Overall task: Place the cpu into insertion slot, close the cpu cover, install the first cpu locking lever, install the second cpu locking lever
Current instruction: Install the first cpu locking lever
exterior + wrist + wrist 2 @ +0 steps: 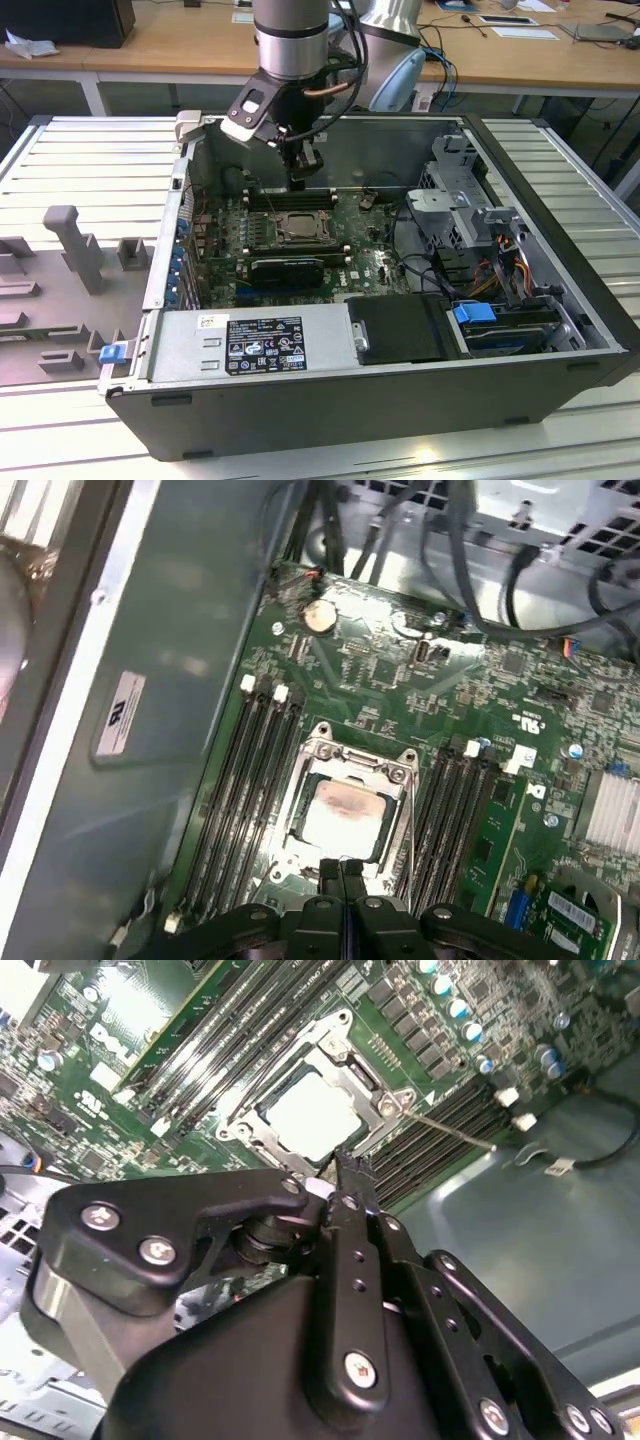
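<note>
Gripper [340, 868] at insertion slot [297, 230] edge, fingers together, nothing held.
Cpu [340, 815] seated in slot w/ cpu cover [358, 764] down over it (thin lever [450, 1130] sticks out sideways); slot mid green board [480, 680], toward the exterior view's left of case [560, 330].

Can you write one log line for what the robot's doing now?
cpu: seated | cpu cover: closed around it | gripper: shut, tips at cover's edge

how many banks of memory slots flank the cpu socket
2: the wall-side bank next to the grey case wall, and the opposite bank across the cpu; none looks hidden.
</note>
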Action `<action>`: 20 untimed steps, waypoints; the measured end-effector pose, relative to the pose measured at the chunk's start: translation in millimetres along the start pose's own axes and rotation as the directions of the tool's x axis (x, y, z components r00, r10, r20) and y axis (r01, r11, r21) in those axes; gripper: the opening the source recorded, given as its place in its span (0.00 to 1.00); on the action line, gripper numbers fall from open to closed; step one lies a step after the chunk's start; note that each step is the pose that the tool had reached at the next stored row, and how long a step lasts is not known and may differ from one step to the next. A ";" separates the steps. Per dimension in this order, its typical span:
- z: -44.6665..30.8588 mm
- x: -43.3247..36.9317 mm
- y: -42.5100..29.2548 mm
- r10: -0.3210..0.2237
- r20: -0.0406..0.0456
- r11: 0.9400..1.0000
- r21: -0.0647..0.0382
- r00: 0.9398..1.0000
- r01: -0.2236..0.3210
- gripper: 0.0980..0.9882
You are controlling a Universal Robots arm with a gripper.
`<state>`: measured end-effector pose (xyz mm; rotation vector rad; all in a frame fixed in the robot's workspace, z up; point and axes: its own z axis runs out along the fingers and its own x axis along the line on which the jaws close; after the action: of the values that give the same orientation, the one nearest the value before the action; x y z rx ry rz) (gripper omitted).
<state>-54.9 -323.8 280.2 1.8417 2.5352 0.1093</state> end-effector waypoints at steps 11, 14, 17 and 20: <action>3.7 -0.1 -0.3 -0.240 -0.020 0.970 0.022 0.970 0.241 0.01; 3.8 -0.1 -0.3 -0.286 -0.023 0.958 0.023 0.958 0.286 0.01; 4.1 -0.1 -0.4 -0.320 -0.025 0.947 0.024 0.947 0.320 0.01; 4.3 -0.1 -0.6 -0.332 -0.026 0.943 0.024 0.943 0.332 0.01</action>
<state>-55.2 -323.9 275.9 1.3970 2.8308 0.0915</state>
